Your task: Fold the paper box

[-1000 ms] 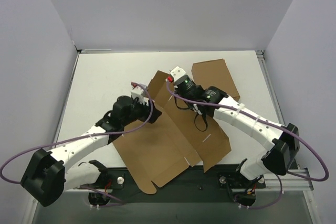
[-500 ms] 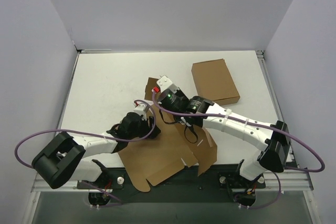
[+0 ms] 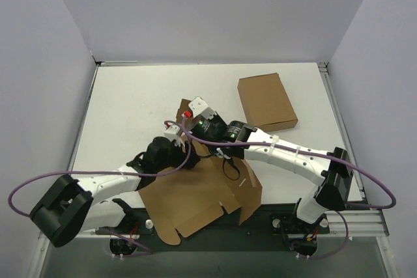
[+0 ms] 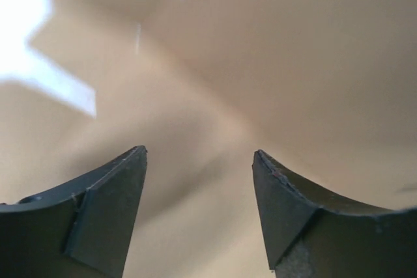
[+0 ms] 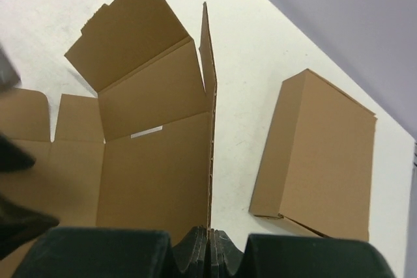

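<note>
A: So, where does your paper box (image 3: 195, 193) lie?
B: Toward the near side of the table (image 3: 124, 102), between your two arms. It is spread mostly flat with its flaps loose, and its near corner reaches past the table's front edge. One panel stands upright; in the right wrist view you see it edge-on as a thin line.
A: And what has hold of that panel?
B: Your right gripper (image 5: 210, 244). Its fingers are pressed together on the upright panel's edge, so it pinches the cardboard.
A: And your left gripper?
B: Your left gripper (image 4: 199, 161) has its fingers spread apart with nothing between them. Brown cardboard fills its wrist view close ahead; you cannot tell whether the tips touch it. From above it sits over the box's left part, just beside the right arm's wrist.
A: Anything else out there?
B: A closed brown carton (image 3: 267, 101) lies flat at the far right of the table, well apart from the paper box
</note>
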Tool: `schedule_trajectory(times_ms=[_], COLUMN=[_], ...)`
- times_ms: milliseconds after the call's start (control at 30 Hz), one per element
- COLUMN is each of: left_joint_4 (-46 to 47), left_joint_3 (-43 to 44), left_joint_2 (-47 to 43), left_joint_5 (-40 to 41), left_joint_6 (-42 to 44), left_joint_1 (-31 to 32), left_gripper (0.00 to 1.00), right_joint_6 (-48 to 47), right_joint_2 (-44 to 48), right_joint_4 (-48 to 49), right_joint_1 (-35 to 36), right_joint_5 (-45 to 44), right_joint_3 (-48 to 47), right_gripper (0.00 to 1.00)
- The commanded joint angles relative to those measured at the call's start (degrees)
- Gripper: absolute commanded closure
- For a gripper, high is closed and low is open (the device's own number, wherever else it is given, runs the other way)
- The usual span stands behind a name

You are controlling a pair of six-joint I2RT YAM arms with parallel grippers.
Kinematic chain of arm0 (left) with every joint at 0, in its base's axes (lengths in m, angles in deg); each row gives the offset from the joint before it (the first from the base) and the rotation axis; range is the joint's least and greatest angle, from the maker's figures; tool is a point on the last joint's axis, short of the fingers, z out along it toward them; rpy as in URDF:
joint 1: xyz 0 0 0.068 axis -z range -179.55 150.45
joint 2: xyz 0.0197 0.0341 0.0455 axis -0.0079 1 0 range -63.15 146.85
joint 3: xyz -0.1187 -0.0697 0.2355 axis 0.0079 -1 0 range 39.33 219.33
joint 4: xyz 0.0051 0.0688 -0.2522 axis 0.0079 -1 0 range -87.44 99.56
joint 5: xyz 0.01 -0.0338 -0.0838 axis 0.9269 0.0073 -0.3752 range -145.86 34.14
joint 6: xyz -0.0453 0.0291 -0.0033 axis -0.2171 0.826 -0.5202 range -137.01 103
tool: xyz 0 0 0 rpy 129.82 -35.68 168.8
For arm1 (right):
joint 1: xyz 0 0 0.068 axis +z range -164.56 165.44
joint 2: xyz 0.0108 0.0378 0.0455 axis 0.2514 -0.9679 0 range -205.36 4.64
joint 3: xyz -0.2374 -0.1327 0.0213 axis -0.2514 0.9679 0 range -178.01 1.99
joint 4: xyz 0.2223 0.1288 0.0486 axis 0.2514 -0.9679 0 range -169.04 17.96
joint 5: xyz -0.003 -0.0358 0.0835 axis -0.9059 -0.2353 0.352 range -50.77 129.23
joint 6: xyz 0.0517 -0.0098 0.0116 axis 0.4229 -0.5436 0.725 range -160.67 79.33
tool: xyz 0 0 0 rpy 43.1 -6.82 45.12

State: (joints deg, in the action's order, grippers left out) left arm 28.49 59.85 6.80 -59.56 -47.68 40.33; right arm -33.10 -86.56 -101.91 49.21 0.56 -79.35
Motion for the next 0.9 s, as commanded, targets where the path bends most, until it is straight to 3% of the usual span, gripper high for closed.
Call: schedule_trajectory(times_ms=[0, 167, 400, 500, 600, 733, 867], left_joint_4=[-10.40, -18.04, -24.74, -20.45, -10.09, 2.21, 8.74], left_joint_3=[10.14, 16.39, 24.22, 25.37, 25.10, 25.54, 26.42], left_joint_2=[-12.19, -20.55, -16.26, -13.27, -10.20, -6.24, -1.77], left_joint_5=[-3.58, -16.14, -34.08, -38.20, -43.29, -45.33, -47.62], left_joint_6=[6.59, 10.79, 18.45, 18.03, 14.69, 10.74, 8.97], left_joint_1=[-6.29, -17.70, -26.86, -28.10, -28.10, -28.01, -27.84], left_gripper=[0.22, 0.15, 0.14, 0.14, 0.15, 0.15, 0.16], right_joint_6=[-2.73, -6.52, -5.56, -4.50, -3.10, -1.60, -1.16], right_joint_2=[7.32, 14.46, 22.36, 25.35, 27.56, 29.50, 30.73], right_joint_4=[-3.97, -5.46, -6.52, -6.52, -6.52, -7.13, -7.66], right_joint_1=[-2.32, -12.16, -20.43, -23.41, -25.70, -27.55, -28.35], right_joint_5=[8.42, 28.17, 36.91, 41.63, 45.43, 47.90, 48.78], right_joint_3=[-3.64, -5.76, -7.95, -8.83, -9.71, -11.29, -12.26], right_gripper=[1.00, 1.00, 1.00, 1.00, 1.00, 1.00, 1.00])
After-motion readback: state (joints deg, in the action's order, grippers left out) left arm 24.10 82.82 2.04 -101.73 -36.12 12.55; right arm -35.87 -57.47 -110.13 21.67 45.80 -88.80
